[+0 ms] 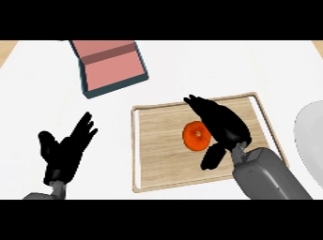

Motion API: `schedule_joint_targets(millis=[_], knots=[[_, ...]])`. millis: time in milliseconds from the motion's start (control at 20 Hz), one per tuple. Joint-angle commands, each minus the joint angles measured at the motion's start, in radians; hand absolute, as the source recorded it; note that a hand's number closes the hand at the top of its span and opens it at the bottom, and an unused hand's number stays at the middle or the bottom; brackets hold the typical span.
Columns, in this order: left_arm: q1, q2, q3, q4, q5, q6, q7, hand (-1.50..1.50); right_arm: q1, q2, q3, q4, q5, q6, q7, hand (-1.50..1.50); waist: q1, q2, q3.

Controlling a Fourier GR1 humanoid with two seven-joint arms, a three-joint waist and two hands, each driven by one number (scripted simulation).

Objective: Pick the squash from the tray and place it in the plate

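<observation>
A: Where is the squash (pixel 196 135) being seen?
B: On the wooden tray (pixel 157 154), beside the right hand (pixel 219 123), whose fingers are being kept straight, grasping nothing.
A: And the left hand (pixel 65 149)?
B: Being held spread, resting. The plate (pixel 317 140) is lying apart.

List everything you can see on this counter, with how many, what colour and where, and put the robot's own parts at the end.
squash: one, orange-red, on the wooden tray beside the right hand
tray: one, light wood, centre of the counter
plate: one, white, right edge, partly cut off
box: one, pink inside with a dark teal rim, upper left
counter: one, white top
left hand: one, black, open, resting at lower left
right hand: one, black, open over the tray, next to the squash
</observation>
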Motion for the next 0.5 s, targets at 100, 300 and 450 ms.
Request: schedule_joint_targets(millis=[100, 300, 450], knots=[[0.012, -0.033, 0.011, 0.087, -0.015, -0.043, -0.032, 0.00, 0.030, 0.040, 0.014, 0.065, 0.071, -0.004, -0.050, -1.50, -0.003, 0.004, -0.005], [0.000, -0.014, 0.022, 0.047, -0.015, -0.040, 0.020, 0.00, -0.029, 0.052, 0.071, 0.212, 0.141, -0.046, -0.170, 1.50, 0.004, 0.005, -0.004], [0.032, -0.066, -0.012, 0.050, -0.064, -0.019, -0.035, 0.00, -0.030, 0.062, 0.068, 0.168, 0.186, -0.017, -0.134, 1.50, -0.001, 0.004, -0.004]])
